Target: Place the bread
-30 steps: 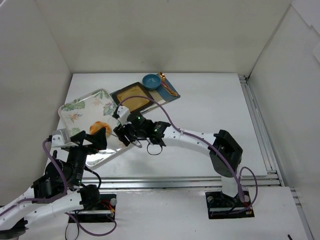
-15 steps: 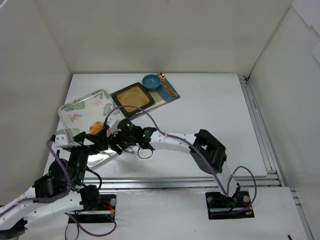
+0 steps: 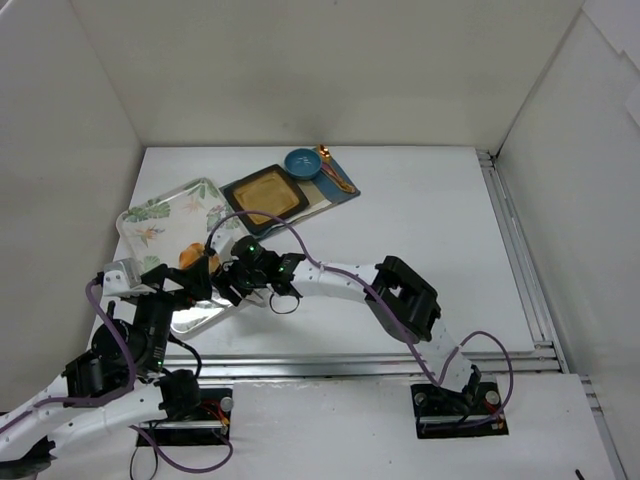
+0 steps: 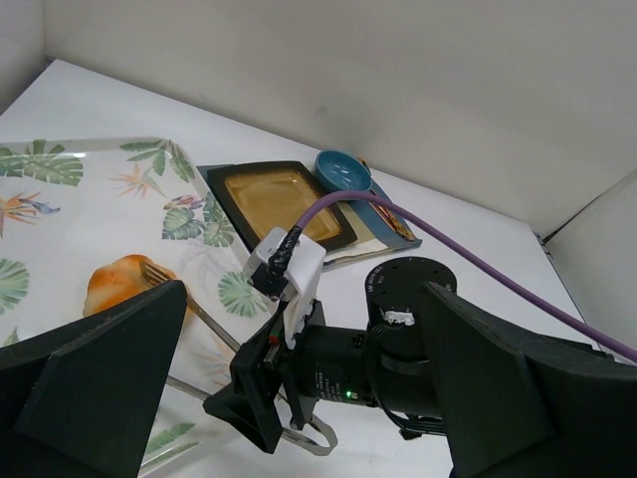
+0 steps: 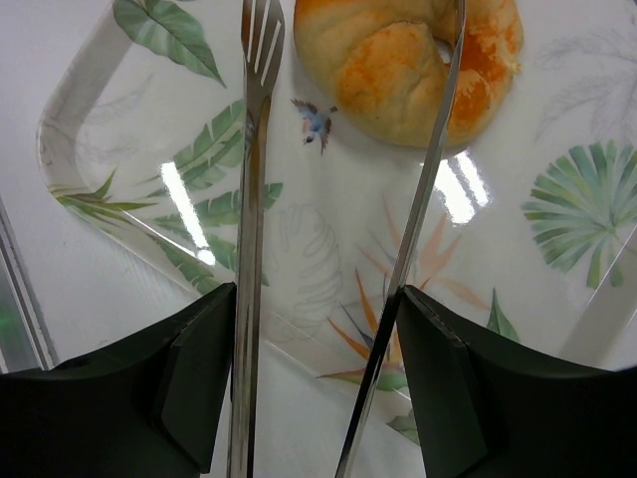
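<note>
Steel tongs (image 5: 251, 149) clamped in half-closed right gripper (image 5: 317, 299), reaches farther toward 9 o'clock, tips now meeting bread (image 5: 398, 60) on tray (image 5: 299, 229), not yet pinching.

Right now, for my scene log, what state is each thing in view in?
bread: lying on the tray, not gripped
tongs: open, one arm beside the bread, the other across it
right gripper: shut on the tongs
left gripper: open, empty
square plate: empty
blue bowl: empty
tray: holds only the bread
</note>
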`<state>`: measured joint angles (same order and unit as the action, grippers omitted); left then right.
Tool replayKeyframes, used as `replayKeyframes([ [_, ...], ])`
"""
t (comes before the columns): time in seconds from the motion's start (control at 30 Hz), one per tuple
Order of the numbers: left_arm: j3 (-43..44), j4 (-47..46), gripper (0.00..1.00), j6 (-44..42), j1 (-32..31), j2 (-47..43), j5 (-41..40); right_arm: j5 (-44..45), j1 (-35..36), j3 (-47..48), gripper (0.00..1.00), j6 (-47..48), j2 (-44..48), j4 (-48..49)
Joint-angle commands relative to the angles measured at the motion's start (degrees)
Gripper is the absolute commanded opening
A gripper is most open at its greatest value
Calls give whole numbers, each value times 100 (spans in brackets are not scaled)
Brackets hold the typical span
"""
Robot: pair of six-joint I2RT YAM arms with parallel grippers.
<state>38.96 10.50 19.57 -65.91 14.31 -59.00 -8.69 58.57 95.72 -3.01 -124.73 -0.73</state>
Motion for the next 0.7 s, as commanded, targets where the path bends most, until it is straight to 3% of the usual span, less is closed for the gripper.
replayKeyframes([
  [0.0, 94, -163, 99, 12, -18, 90, -67, -10, -99, 263, 60, -68, 54, 469],
  [0.07, 103, -189, 99, -6, -18, 107, -76, -54, -178, 228, 55, -104, 54, 477],
  [0.2, 103, -180, 99, -15, -18, 134, -111, -63, -249, 140, 33, -165, 97, 477],
  [0.3, 77, -189, 99, -15, -18, 90, -112, -63, -249, 52, 23, -183, 212, 539],
  [0.43, 24, -189, 99, -6, -18, 37, -120, 252, -258, -89, 15, -183, 483, 574],
  [0.67, -64, -119, 99, 73, -18, 81, -120, 421, -687, -256, 17, -148, 1117, 548],
])
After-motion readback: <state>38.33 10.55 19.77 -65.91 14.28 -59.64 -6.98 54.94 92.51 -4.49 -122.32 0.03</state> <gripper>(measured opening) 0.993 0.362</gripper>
